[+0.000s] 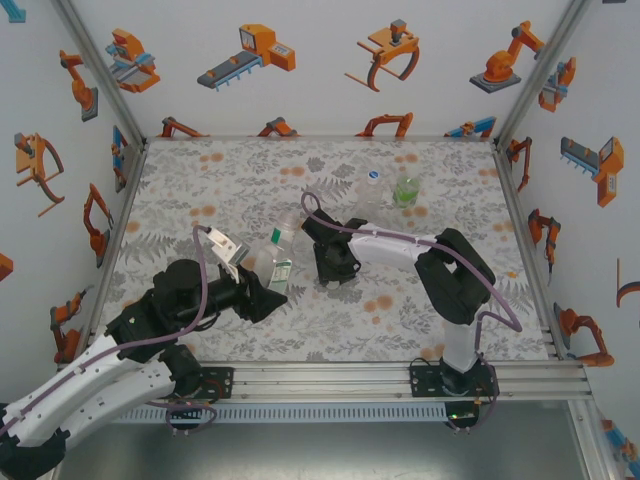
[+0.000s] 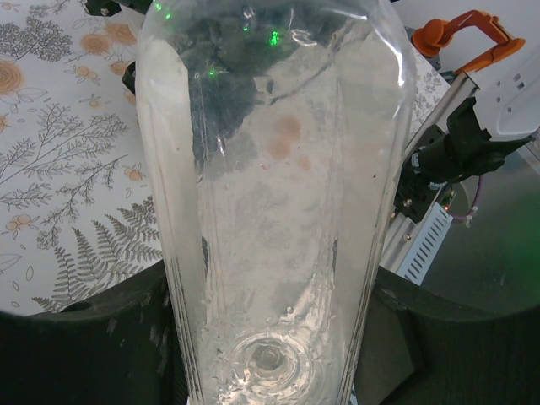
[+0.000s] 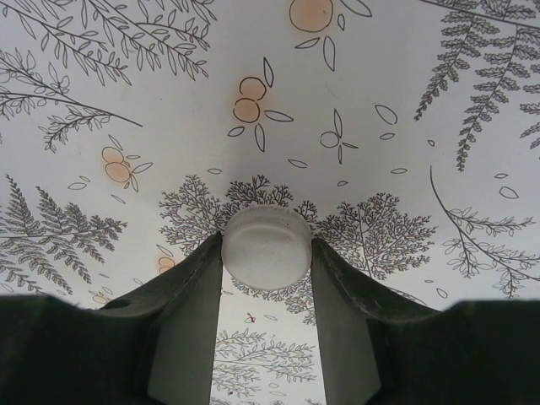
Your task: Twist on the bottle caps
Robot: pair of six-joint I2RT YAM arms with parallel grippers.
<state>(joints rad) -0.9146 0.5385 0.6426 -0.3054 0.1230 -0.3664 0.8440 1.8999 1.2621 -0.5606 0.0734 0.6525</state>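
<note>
A clear bottle [image 1: 281,258] with a white-and-green label is held tilted above the table, its neck open at the top. My left gripper [image 1: 266,292] is shut on its lower body; in the left wrist view the bottle [image 2: 270,169] sits between the dark fingers [image 2: 110,346] of the left gripper [image 2: 270,359]. Just to the right, my right gripper [image 1: 335,270] points down at the table. In the right wrist view a white bottle cap [image 3: 267,245] lies on the cloth, and the right gripper [image 3: 267,253] pinches it from both sides.
Two more bottles stand at the back: a plain one [image 1: 371,195] wearing a bluish cap [image 1: 373,175], and a green-labelled one [image 1: 406,190]. The floral cloth [image 1: 200,200] covers the table. An aluminium rail [image 1: 330,378] runs along the near edge, and walls close in three sides.
</note>
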